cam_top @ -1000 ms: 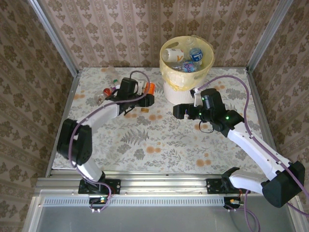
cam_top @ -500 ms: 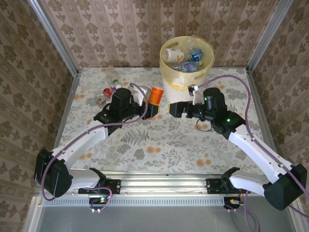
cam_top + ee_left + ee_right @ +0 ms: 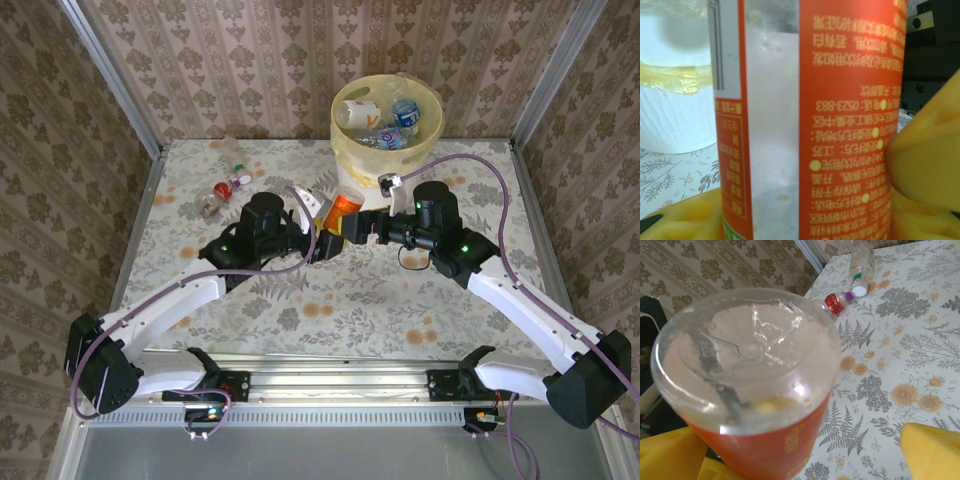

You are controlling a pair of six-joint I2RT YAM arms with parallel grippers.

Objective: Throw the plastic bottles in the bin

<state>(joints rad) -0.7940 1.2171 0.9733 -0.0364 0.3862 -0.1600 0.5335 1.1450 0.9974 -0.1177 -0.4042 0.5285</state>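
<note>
- My left gripper [image 3: 322, 243] clamped the orange-labelled bottle [image 3: 345, 209], just in front of the bin [image 3: 341, 128].
- My right gripper [image 3: 366, 229] stood wide, either side of the bottle's base.
- I judged this a hand-over; next, the right needed to close, the left to release, then a lift above the bin.

Held bottle: orange-labelled bottle [image 3: 345, 208], clear plastic, yellow print on the label, rounded clear base.
Its pose: tilted, clamped between the yellow pads of the left gripper [image 3: 328, 235]. Its base faces the right gripper [image 3: 365, 228], whose jaws stand wide on either side of it.
Bin: pale yellow round bin [image 3: 345, 140], whitish below, upright, just beyond both grippers.
Bin contents: several clear bottles [image 3: 385, 125] with white and blue labels, heaped inside.
Loose bottles: a few small bottles [image 3: 222, 190] with purple and white caps, lying on the counter [image 3: 300, 300] left of and beyond the left gripper.
</note>
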